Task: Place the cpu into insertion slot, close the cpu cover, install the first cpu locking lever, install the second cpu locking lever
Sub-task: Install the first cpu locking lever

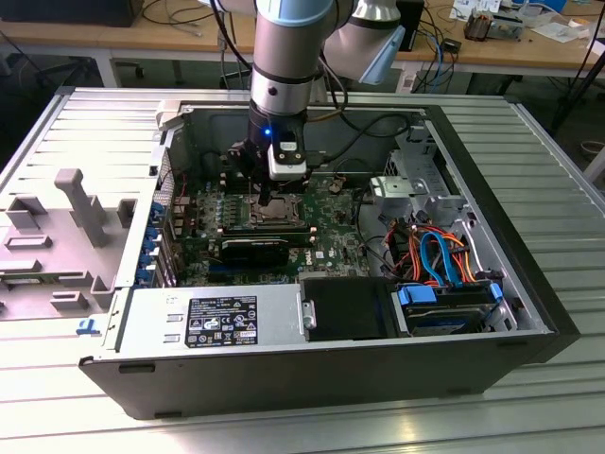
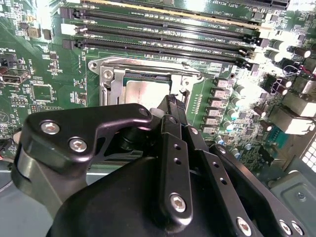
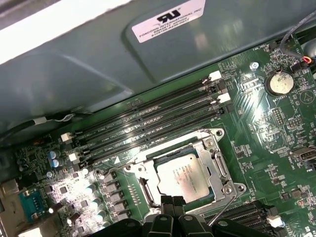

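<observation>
- Hovering at the socket's near edge, the gripper (image 3: pixel 171 203) has its fingertips together with nothing between them.
- A thin locking lever (image 3: pixel 223 210) lies just beside it, seemingly unlatched; it probably wants a steady, controlled push.
- Beyond, the cpu (image 3: pixel 185 175) sits in the insertion slot (image 3: pixel 167 191), with the cpu cover (image 3: pixel 148 163) flat around it.
- Memory slots (image 3: pixel 148 118) run behind; stay clear of them.

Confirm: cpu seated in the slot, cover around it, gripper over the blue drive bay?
No. The gripper is over the insertion slot on the green board, as the exterior view shows. The cpu is seated, cpu cover around it.
</observation>
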### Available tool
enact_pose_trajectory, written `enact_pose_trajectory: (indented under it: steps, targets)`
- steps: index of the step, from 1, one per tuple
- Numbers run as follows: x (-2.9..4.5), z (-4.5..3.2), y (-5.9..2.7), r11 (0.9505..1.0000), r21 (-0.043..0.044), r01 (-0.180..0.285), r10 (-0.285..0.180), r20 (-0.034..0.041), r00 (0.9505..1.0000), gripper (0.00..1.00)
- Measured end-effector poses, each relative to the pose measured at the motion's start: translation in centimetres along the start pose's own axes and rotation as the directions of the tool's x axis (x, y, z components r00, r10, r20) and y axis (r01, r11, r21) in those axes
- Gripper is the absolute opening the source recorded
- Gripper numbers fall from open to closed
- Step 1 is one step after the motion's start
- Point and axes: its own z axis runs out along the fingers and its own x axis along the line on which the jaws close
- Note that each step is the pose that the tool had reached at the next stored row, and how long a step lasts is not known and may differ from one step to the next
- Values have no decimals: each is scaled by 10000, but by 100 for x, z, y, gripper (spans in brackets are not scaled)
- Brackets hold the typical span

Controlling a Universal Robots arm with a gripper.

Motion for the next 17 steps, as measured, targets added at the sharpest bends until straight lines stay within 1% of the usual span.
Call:
enact_pose_trajectory:
  steps: [17]
  targets:
    - [0,0,0,9991,40,425,-425,23,9991,11]
